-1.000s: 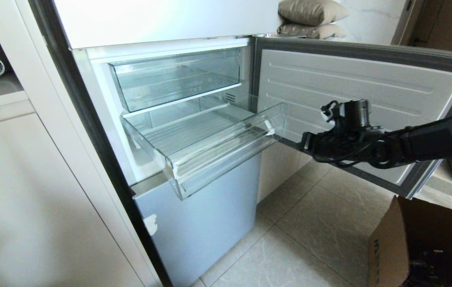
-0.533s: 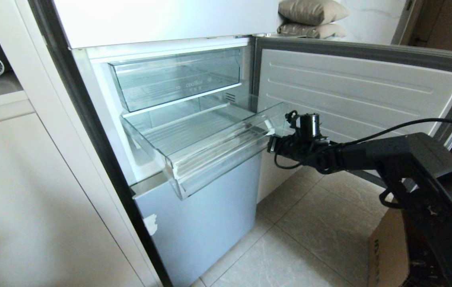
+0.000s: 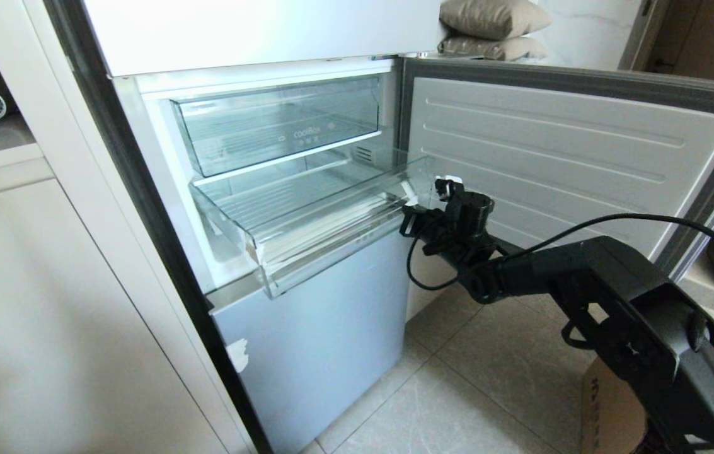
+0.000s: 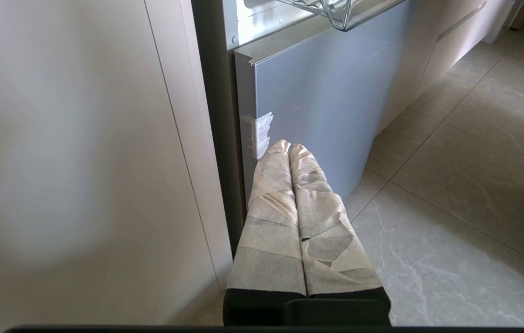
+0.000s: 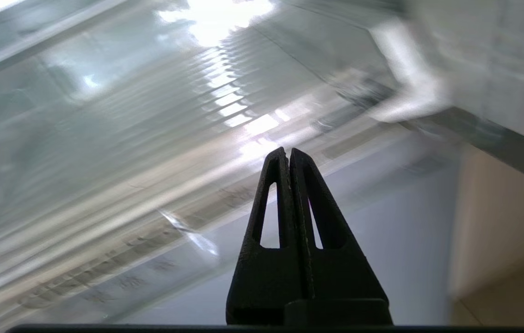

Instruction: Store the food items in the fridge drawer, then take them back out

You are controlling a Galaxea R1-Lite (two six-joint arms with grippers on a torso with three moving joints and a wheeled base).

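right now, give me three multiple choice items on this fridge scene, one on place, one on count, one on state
1. Where is the right tool?
A. at the right front corner of the fridge drawer
B. inside the upper lettered drawer
C. down by the floor

2. How many food items lie in the fridge drawer?
A. two
B. none
C. four

3. How do the left tool's fingers stand?
A. wide apart
B. pressed together
C. clamped on a ball

A: the arm ends by that corner in the head view. B: only the ribbed floor shows through. B: the taped fingers touch along their length.
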